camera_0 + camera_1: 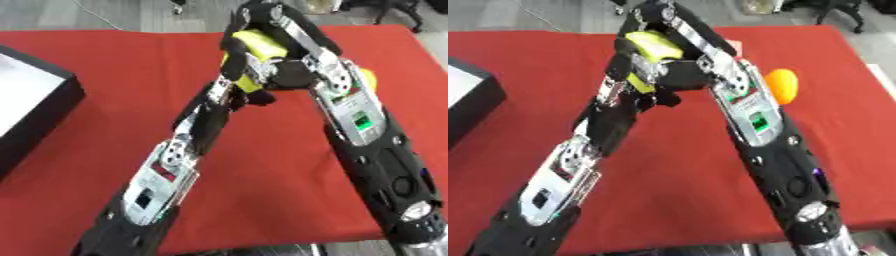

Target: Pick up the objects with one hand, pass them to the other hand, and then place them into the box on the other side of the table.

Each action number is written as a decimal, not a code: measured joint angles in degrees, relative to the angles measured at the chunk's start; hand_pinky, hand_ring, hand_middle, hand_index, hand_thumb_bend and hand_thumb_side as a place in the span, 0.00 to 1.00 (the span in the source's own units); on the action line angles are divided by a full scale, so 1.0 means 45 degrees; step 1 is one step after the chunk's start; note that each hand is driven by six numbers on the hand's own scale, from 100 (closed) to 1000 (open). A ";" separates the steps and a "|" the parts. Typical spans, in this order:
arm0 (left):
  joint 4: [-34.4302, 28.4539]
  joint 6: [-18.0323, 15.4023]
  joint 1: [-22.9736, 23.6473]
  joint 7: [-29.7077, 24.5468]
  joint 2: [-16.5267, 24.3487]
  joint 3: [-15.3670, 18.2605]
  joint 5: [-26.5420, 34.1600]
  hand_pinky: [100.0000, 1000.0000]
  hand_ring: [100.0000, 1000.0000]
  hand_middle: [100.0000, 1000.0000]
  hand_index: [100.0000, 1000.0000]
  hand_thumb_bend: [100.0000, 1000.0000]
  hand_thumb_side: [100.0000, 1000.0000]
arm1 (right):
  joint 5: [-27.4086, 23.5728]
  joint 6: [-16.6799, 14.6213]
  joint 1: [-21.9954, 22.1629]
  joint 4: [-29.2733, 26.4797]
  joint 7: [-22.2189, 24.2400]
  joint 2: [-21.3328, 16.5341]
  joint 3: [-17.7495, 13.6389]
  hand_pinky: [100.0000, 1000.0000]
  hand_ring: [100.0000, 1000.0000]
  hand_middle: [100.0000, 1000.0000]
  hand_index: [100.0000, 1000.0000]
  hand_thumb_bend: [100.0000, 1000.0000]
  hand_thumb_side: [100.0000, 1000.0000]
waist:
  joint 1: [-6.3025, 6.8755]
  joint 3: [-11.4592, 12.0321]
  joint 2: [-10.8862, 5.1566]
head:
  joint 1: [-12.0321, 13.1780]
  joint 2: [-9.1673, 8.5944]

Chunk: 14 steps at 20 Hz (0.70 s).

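In the left eye view, both arms are seen raised from the lower edge and brought together above the middle of the red counter (105,75), so that an inverted V is formed. The left hand (238,75) is set at the top of the left arm, which rises from the lower left corner, and its fingers are curled on the near side of a yellow object (259,44). The right hand (280,25) is bent down over the same object from the right arm, which climbs from the lower right corner; its fingers are wrapped across the object's top and far side. The yellow object is thus held up between the two hands, above the counter and clear of its surface. A black box (35,107) with a pale inside is seen at the left edge of the counter, well apart from the hands. A bit of yellow is shown just behind the right forearm, mostly hidden. In the right eye view, the same pose is shown from slightly further right: the hands are met at the upper middle, with the yellow object clamped between them. An orange rounded object (782,86) is seen lying on the counter just beside the right forearm, on its outer side. Only a corner of the box is caught at the left edge.
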 measured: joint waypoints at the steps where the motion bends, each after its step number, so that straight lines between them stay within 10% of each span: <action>1: 0.0000 -0.0012 0.0000 0.0083 -0.0002 0.0000 0.0000 0.71 0.55 0.53 0.73 0.39 0.89 | -0.0004 -0.0004 0.0007 0.0012 -0.0002 0.0000 -0.0013 0.15 0.10 0.15 0.26 0.00 0.43 | -0.0002 0.0000 0.0001 | 0.0001 0.0000; 8: 0.0025 -0.0054 0.0000 0.0617 -0.0079 -0.0009 0.0106 0.68 0.48 0.44 0.64 0.17 0.91 | -0.0149 0.0025 0.0034 0.0075 -0.0058 0.0016 -0.0033 0.18 0.13 0.17 0.29 0.00 0.46 | -0.0005 0.0000 0.0001 | 0.0002 0.0000; 14: 0.0067 -0.0104 0.0001 0.1033 -0.0221 -0.0053 0.0545 0.68 0.48 0.44 0.64 0.13 0.93 | -0.0428 0.0297 0.0056 0.0084 -0.0402 0.0044 -0.0093 0.22 0.16 0.21 0.33 0.00 0.85 | -0.0005 -0.0006 0.0010 | 0.0004 0.0000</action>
